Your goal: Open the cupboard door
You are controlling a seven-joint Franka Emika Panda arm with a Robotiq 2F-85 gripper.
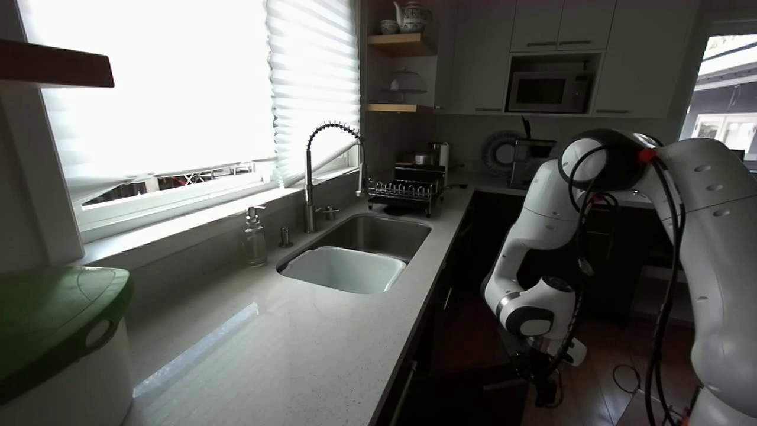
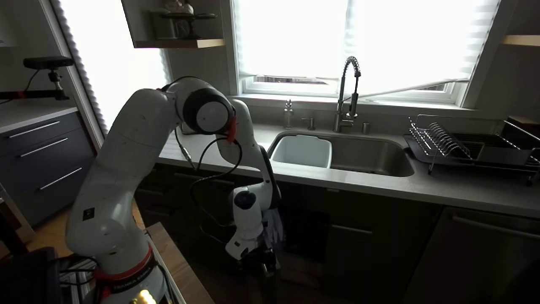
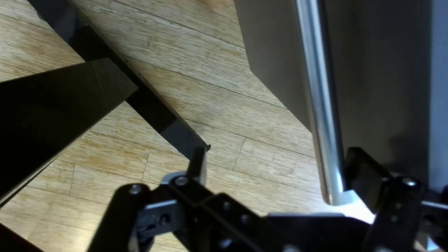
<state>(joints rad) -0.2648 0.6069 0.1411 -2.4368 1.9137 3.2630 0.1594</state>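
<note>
Wrist view: claw (image 3: 278, 161) is wide apart, metal handle (image 3: 320, 101) between the fingers (image 3: 197, 166), super close to the frame-right one, can't tell if touching, dark cupboard door (image 3: 381, 80) just behind that bar, wood floor (image 3: 224, 94) below

claw (image 3: 276, 154): the rear part is cut off by the bottom edge of the wrist view, the near parts are blurred.
metal handle (image 3: 320, 105): upper end is cut off by the top edge; whether it touches the finger (image 3: 364, 175) beside it, i cannot say.
grey door panel (image 3: 374, 77): also cut off at the top, and partly covered by the claw.
green lid (image 1: 65, 313): cut by the left edge in an exterior view.
</note>
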